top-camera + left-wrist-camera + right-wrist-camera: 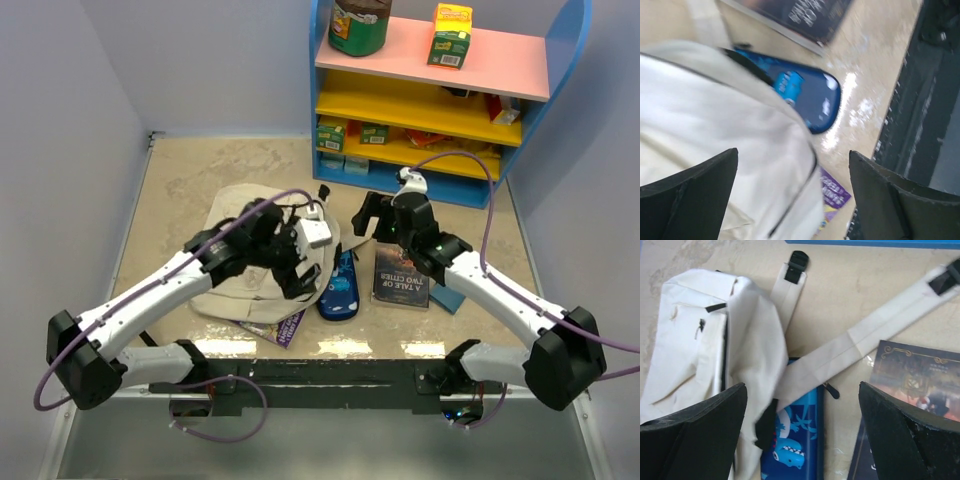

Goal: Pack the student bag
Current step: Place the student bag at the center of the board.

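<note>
The student bag (232,296) lies slumped and beige at the table's left-centre, partly under my left arm. My left gripper (300,272) hangs over its right edge. In the left wrist view the jaws of the left gripper (792,152) stand wide open above the blurred bag cloth (715,110), not gripping it. My right gripper (372,218) is open at mid-table. In the right wrist view the right gripper (802,385) hovers over a flat bag strap (865,332) and the blue pencil case (797,440), beside the bag (695,335).
The pencil case (340,288) lies between the bag and a dark book (400,275). A purple booklet (275,328) pokes out from under the bag's near edge. A colourful shelf (430,60) with a jar (358,25) and a carton (451,35) stands at the back.
</note>
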Robot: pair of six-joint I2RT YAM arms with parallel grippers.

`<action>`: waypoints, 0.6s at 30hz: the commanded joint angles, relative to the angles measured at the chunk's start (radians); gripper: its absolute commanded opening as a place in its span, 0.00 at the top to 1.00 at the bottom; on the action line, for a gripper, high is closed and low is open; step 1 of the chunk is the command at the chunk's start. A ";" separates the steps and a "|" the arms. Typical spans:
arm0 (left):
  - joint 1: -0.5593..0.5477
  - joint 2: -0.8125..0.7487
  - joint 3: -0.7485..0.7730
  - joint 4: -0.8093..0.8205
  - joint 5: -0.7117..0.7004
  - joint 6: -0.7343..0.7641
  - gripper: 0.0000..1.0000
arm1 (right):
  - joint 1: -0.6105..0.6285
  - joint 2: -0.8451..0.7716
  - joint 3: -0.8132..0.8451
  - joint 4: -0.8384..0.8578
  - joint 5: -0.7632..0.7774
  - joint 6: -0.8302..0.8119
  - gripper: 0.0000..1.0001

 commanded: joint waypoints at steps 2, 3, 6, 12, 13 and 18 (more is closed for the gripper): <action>0.206 -0.048 0.161 -0.003 0.066 0.071 0.04 | 0.039 0.043 0.096 0.109 -0.058 0.021 0.04; 0.231 -0.051 0.166 0.004 0.054 0.081 0.04 | 0.054 0.056 0.117 0.114 -0.056 0.018 0.04; 0.323 -0.048 0.112 0.070 0.003 0.091 0.03 | 0.102 0.117 0.147 0.108 -0.044 0.007 0.04; 0.481 0.112 0.035 0.213 -0.129 0.064 0.04 | 0.185 0.212 0.139 0.136 -0.038 0.000 0.03; 0.501 0.142 0.038 0.227 -0.132 0.061 0.05 | 0.196 0.224 0.144 0.136 -0.029 -0.007 0.03; 0.579 0.283 0.035 0.336 -0.134 0.058 0.10 | 0.254 0.298 0.183 0.105 0.011 -0.031 0.04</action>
